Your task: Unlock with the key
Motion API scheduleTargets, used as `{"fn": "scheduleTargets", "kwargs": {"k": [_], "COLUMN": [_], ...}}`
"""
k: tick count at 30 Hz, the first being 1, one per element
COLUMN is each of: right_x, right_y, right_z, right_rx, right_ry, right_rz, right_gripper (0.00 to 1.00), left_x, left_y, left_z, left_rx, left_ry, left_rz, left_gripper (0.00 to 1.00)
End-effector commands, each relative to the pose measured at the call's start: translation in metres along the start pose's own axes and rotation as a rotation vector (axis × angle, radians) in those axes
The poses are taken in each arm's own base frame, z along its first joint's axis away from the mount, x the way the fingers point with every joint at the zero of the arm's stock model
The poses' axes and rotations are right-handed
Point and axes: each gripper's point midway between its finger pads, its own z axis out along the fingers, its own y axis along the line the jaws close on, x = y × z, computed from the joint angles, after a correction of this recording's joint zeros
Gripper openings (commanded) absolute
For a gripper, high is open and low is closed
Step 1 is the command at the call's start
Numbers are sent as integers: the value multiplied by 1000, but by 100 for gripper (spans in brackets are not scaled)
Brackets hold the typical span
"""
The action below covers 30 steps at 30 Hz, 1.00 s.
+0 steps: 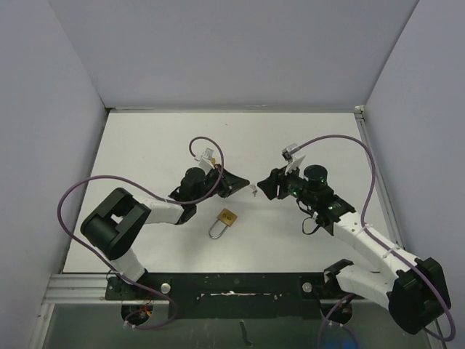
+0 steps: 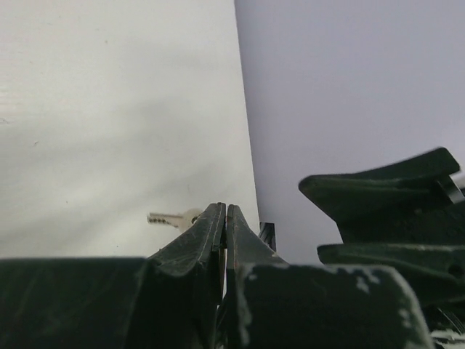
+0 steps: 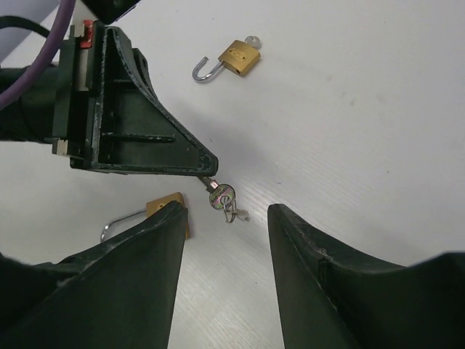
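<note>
Key (image 3: 220, 196), likely light, stiff and slippery, sits at frame centre pinched in the closed left claw (image 3: 204, 169), right claw (image 3: 227, 218) half open; best taken by its flat head.

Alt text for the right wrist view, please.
The left gripper pinches a key at its tip, just ahead of the open right gripper. Two brass padlocks lie on the white table: the far padlock with shackle open, the near padlock partly hidden.
</note>
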Motion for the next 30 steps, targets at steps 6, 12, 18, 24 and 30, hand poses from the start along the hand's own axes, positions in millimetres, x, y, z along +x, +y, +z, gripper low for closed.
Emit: {"fn": "scheduleTargets", "kwargs": {"k": [6,12,18,24,30], "right_x": [-3,14,28,31,34], "right_y": [4,15,15,12,14], "right_z": [-7,4,14,20,24], "right_rx": [97,102,112,126,119], "right_ry": [9,59,119,131,141], "right_rz": [-382,-498,-543,-551,-549], "right_gripper": [48,47,47,46,45], "left_x": [-4,-2,2,5,13], "left_y": [4,-1,-8,-17,-20], "left_z": [7,9,8,7,4], "left_rx": [-188,-217,-213,-200,-189], "left_ry": [47,81,110,144,185], "left_rz": [-84,-116,-144,-145,-159], "left_gripper": [0,0,0,0,0]}}
